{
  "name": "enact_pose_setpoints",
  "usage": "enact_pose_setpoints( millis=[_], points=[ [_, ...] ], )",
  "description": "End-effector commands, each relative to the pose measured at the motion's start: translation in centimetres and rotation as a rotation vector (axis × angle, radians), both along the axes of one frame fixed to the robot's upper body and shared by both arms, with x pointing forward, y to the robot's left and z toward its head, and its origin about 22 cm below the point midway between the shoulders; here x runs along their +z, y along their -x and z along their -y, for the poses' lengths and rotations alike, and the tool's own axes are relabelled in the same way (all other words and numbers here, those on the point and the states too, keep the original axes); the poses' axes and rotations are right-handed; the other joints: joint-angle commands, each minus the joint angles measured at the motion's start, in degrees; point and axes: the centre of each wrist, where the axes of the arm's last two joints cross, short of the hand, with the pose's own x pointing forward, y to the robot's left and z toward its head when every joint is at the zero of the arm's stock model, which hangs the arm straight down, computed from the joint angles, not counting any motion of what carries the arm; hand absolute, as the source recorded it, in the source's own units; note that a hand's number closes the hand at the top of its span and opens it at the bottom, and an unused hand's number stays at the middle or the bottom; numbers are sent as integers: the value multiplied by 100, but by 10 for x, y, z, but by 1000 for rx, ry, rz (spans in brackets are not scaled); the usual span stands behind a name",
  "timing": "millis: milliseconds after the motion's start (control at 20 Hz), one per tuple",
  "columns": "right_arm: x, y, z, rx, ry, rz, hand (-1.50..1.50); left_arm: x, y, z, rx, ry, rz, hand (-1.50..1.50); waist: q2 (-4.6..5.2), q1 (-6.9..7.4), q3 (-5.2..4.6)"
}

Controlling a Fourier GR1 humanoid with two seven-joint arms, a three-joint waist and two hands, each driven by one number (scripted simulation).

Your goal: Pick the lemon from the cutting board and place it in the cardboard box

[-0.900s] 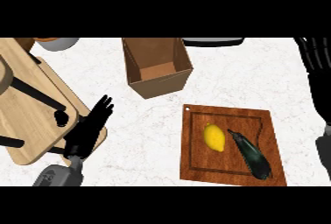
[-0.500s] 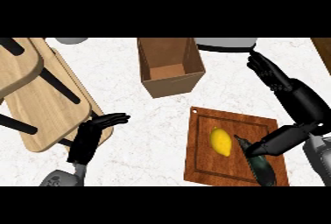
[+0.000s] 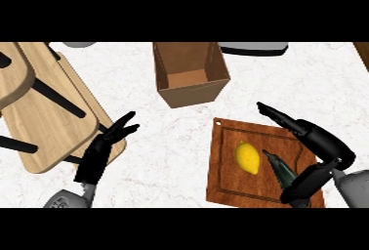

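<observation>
The lemon [image 3: 248, 157] lies on the cutting board [image 3: 232, 188] at near right, not yet grasped. The right hand [image 3: 324, 144] hovers just right of it, fingers spread, holding nothing. This looks like the reach. Next it should close round the lemon, then carry it to the box [image 3: 191, 97] beyond. The left hand [image 3: 97, 156] rests open at left.

left hand [image 3: 101, 154] rests open, right hand [image 3: 322, 142] spread open with fingers straight.

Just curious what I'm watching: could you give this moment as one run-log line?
stage: pre-grasp | lemon: on cutting board, unheld | right hand: open, over board | left hand: open, resting | cardboard box: without lemon
</observation>
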Motion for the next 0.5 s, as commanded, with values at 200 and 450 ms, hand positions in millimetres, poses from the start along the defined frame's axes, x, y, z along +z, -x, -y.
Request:
enact_pose_setpoints(
  millis=[200, 450],
  points=[
    [30, -22, 31, 120, 266, 200, -150, 11, -12, -81, 305, -262, -13, 0, -50, 42, 21],
    [45, -33, 27, 234, 530, 216, -150, 31, -23, -84, 278, -277, 2, 0, -41, 186, 5]
  ],
)
